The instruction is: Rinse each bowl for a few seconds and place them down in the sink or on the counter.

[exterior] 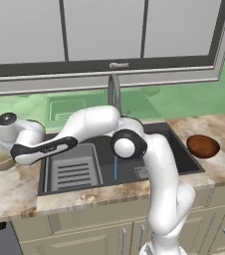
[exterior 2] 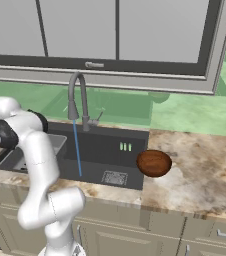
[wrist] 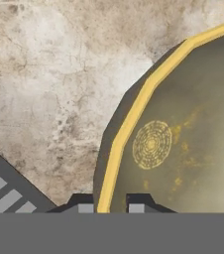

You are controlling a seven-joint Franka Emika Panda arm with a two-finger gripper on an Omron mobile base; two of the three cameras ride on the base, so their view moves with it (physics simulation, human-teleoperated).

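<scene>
gripper (wrist: 110, 208): pinching the olive-gold bowl (wrist: 183, 134) rim
brown bowl (exterior: 202, 146): on counter (exterior: 224, 164), right of sink (exterior: 134, 164)

Open counter (wrist: 49, 89) beside olive-gold bowl (wrist: 183, 144); slotted tray (exterior: 74, 172) close alongside. Faucet (exterior 2: 77, 100) and water stream over sink (exterior 2: 110, 150); clearance there seemingly ample.

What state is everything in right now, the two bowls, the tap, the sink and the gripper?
olive-gold bowl: upright on the counter left of the sink, rim pinched by the gripper.
reddish-brown bowl: on the counter right of the sink, untouched.
faucet: running, stream falling into the basin.
sink: holds no bowl.
gripper: shut on the olive-gold bowl's rim.
</scene>
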